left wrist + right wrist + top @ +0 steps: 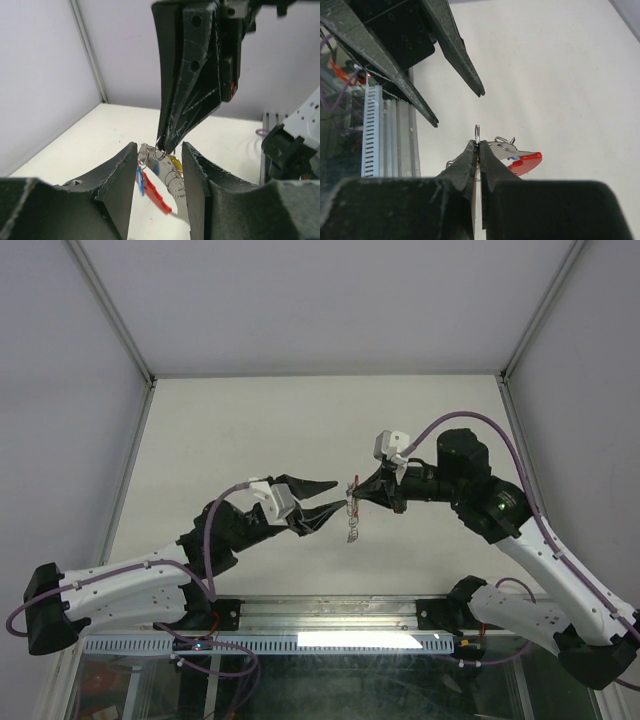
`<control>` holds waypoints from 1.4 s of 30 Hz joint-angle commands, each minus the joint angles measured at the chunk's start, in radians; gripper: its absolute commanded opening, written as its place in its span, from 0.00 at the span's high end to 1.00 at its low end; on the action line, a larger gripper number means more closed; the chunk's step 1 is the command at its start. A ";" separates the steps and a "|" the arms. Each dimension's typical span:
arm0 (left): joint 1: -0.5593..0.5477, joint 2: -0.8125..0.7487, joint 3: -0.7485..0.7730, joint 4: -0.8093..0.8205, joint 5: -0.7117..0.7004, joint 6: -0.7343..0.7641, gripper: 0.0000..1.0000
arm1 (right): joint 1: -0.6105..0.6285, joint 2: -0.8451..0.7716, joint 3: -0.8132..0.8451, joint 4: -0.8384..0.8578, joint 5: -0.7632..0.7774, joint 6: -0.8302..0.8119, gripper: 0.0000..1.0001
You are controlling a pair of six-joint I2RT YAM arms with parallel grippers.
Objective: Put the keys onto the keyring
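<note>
Keyring (156,196), red tab and silvery ring bunched with a blue-headed key (139,181) and a yellow-headed key (174,161), hangs in mid-air, clamped by the right gripper (478,146); the left gripper (337,495) flanks it, jaws apart.

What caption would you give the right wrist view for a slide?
Right gripper, shut, pinches the red-tabbed silvery metal keyring in mid-air, facing the open left gripper.

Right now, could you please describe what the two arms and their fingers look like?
The left arm and right arm have white shells, black joints and purple cables. Each wrist bears a white camera block. The fingers are matte black tapered wedges with pale scratches.
</note>
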 commanded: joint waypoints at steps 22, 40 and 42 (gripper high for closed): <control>0.007 0.152 0.240 -0.520 0.166 0.265 0.59 | 0.417 0.336 0.527 -0.767 0.689 -0.146 1.00; 0.005 0.111 0.113 -0.273 0.179 0.212 0.63 | 0.424 0.352 0.555 -0.726 0.563 -0.098 1.00; 0.004 0.110 0.107 -0.274 0.177 0.218 0.64 | 0.423 0.356 0.564 -0.733 0.556 -0.087 1.00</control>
